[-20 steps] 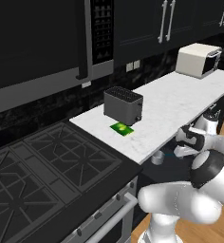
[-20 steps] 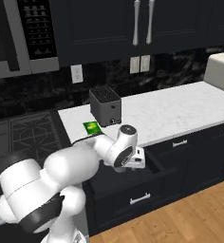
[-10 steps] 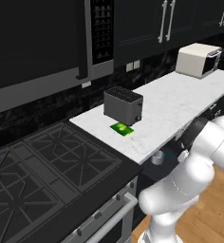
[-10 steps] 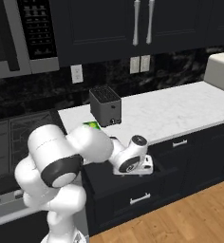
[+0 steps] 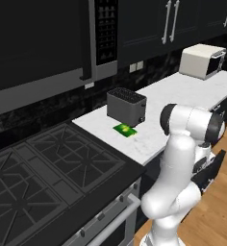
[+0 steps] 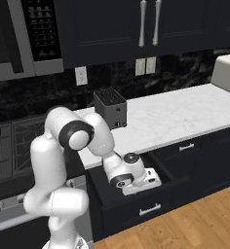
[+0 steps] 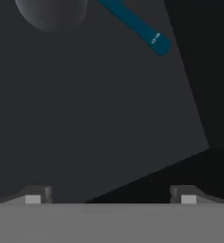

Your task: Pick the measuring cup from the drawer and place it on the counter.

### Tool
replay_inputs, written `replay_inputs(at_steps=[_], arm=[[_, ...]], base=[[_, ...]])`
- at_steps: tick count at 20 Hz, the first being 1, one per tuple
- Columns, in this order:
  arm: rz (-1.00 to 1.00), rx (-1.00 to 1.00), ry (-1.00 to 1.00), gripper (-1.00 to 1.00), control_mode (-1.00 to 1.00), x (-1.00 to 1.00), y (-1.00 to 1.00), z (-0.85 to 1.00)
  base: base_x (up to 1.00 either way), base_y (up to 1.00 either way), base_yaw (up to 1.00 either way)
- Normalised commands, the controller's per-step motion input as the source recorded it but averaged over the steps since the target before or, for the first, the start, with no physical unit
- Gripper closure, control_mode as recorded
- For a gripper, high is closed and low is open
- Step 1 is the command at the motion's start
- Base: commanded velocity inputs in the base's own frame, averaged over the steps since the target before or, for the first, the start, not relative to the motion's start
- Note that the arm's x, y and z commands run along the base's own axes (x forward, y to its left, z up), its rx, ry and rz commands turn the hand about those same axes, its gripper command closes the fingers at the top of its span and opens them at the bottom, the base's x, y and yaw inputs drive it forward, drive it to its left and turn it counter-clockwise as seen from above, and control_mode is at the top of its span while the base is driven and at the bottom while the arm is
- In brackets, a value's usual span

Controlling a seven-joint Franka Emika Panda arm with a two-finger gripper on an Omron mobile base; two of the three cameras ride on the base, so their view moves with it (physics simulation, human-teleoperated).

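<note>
The measuring cup (image 7: 137,26) lies on the grey floor of the drawer (image 7: 109,118), at the top of the hand view: a teal handle with a grey rounded bowl (image 7: 50,12) at its end. My gripper (image 7: 111,195) is open above the drawer floor, well short of the cup, and nothing is between its fingers. In the right base view the white hand (image 6: 136,177) reaches down into the pulled-out black drawer (image 6: 173,177) below the white marble counter (image 6: 185,116). The left base view has the arm standing in front of the counter (image 5: 192,96) and the open drawer (image 5: 210,167).
A black toaster (image 6: 110,107) stands on the counter's left end with a small green item (image 5: 125,129) in front of it. A white toaster oven (image 5: 202,61) sits far right. The black gas stove (image 5: 48,168) lies to the left. Closed drawers (image 6: 186,146) adjoin.
The arm has swung its elbow round and up over the drawer. The hand has sunk lower into the open drawer.
</note>
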Motion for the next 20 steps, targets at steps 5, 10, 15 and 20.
replay_inputs(at_steps=[5,10,15,20], arm=[[0.00,0.17,0.00,-1.00,-1.00,-1.00,-1.00,-0.10],[0.00,0.26,-0.14,-1.00,-1.00,-1.00,-1.00,0.56],[0.02,0.23,-0.13,-1.00,-1.00,-0.82,-0.64,1.00],[0.12,0.09,-0.09,-1.00,-1.00,0.13,0.06,1.00]], base=[[0.00,0.00,0.00],[0.00,0.00,0.00],[0.00,0.00,0.00],[0.00,0.00,0.00]])
